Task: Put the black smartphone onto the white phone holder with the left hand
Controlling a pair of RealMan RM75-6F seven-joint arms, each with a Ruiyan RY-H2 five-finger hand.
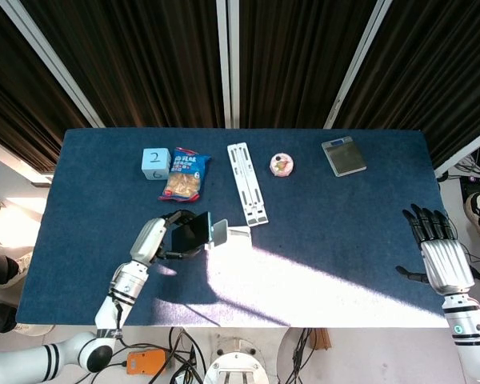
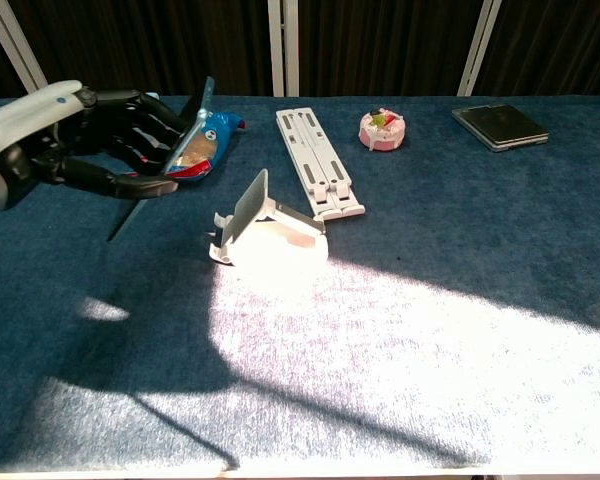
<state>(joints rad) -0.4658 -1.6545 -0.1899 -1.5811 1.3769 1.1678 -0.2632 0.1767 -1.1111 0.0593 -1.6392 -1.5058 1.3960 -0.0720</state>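
My left hand (image 1: pixel 162 237) (image 2: pixel 85 140) holds the black smartphone (image 1: pixel 192 232) (image 2: pixel 170 155) lifted off the table and tilted steeply on edge. The phone is just left of the white phone holder (image 1: pixel 222 234) (image 2: pixel 265 228), which stands on the blue table with its back plate leaning toward the right. In the head view the phone's right edge nearly meets the holder's plate; in the chest view there is still a gap. My right hand (image 1: pixel 438 252) hovers open at the table's far right edge, away from everything.
Along the back stand a light blue numbered cube (image 1: pixel 155 162), a snack bag (image 1: pixel 184 176) (image 2: pixel 185 148), a white folded stand (image 1: pixel 248 183) (image 2: pixel 318 176), a small pink round box (image 1: pixel 282 165) (image 2: pixel 382 129) and a grey device (image 1: pixel 343 155) (image 2: pixel 500 125). Bright sunlight covers the table's front right.
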